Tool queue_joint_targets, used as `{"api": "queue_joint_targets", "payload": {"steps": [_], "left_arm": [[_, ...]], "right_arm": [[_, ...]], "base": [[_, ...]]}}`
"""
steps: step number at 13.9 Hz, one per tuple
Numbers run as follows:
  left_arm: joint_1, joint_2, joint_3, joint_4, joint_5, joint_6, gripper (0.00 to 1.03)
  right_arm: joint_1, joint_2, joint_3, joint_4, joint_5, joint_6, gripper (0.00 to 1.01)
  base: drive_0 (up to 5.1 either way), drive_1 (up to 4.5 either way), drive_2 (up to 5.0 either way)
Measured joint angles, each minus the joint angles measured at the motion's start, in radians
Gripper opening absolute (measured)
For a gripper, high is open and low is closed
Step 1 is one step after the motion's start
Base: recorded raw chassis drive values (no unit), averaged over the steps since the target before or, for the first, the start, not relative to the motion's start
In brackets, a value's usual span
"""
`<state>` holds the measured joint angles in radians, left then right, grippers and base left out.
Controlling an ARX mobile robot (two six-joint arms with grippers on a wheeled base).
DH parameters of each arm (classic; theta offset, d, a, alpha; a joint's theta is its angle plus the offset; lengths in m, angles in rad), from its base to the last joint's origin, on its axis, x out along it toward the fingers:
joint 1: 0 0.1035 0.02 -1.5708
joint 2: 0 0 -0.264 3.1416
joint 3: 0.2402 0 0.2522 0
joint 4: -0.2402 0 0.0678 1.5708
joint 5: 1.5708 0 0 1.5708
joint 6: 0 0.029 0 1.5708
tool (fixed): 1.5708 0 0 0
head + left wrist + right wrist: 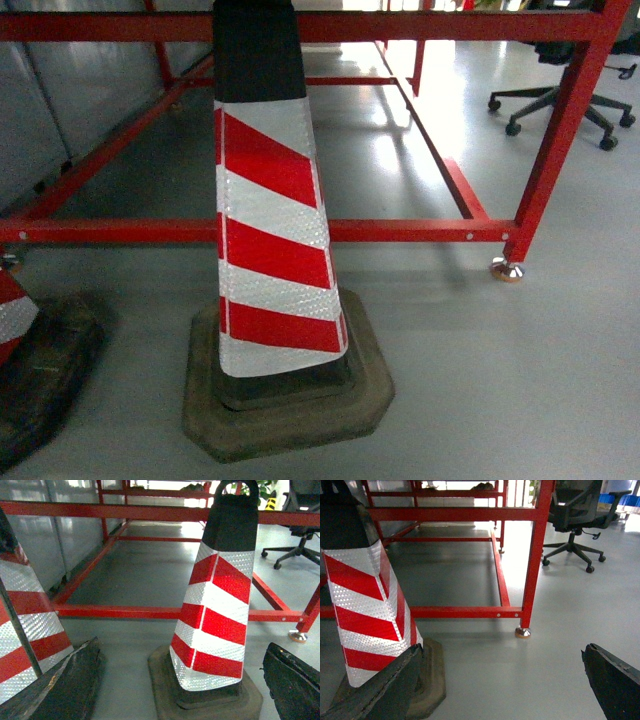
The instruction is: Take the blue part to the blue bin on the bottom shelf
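The blue part, the blue bin and the bottom shelf are out of view in all three views. My left gripper [182, 645] is open, its dark fingers [65, 680] spread wide at the bottom corners of the left wrist view, with nothing held. A red-and-white striped cone [215, 610] stands on the floor beyond them. My right gripper [501, 649] is open too, with only bare grey floor between its fingers [612, 677]. Neither gripper shows in the head view.
The striped cone [270, 220] on its dark rubber base stands right in front, with a second cone [15, 310] at the left. Behind runs a red steel frame [400, 230] with a footed leg [522, 631]. An office chair [575, 510] stands at the far right.
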<state>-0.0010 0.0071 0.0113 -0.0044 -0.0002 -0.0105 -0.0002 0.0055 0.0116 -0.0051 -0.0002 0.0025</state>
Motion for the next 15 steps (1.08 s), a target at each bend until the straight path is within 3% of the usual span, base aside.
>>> {"api": "queue_joint_targets", "payload": {"steps": [15], "left_arm": [[0.0, 0.0, 0.0, 0.0, 0.0, 0.0, 0.98]], "right_arm": [[0.0, 0.0, 0.0, 0.0, 0.0, 0.0, 0.98]], "base": [[0.0, 0.0, 0.0]]}}
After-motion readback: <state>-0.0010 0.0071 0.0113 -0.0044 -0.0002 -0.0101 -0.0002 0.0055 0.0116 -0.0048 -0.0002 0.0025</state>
